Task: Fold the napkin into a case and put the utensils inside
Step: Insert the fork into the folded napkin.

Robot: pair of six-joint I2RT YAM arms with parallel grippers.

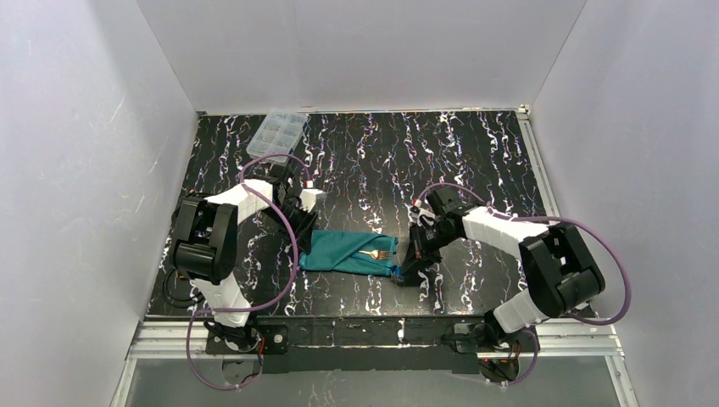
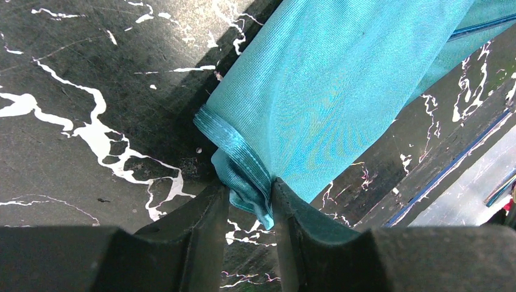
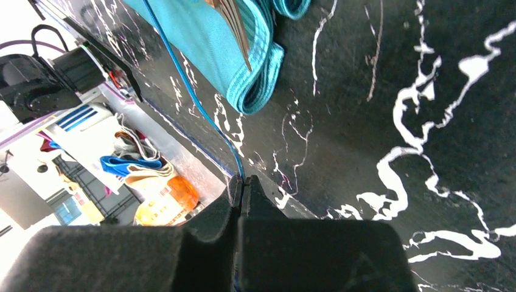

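Note:
The teal napkin (image 1: 343, 253) lies folded into a long flat strip in the middle of the black marbled table. One of the utensils, a fork (image 1: 376, 253) with an orange sheen, rests on its right half, and its tines (image 3: 231, 21) show in the right wrist view. My left gripper (image 1: 303, 241) is at the strip's left end. Its jaws (image 2: 248, 188) pinch the bunched hemmed corner of the napkin (image 2: 341, 79). My right gripper (image 1: 405, 270) is at the right end. It is shut (image 3: 243, 181) on the thin blue hem that runs taut from the napkin (image 3: 201, 36).
A clear plastic compartment box (image 1: 276, 136) stands at the table's far left. White walls close in three sides. The metal rail (image 1: 373, 337) with the arm bases runs along the near edge. Beyond that edge lies clutter, including an orange object (image 3: 167, 204).

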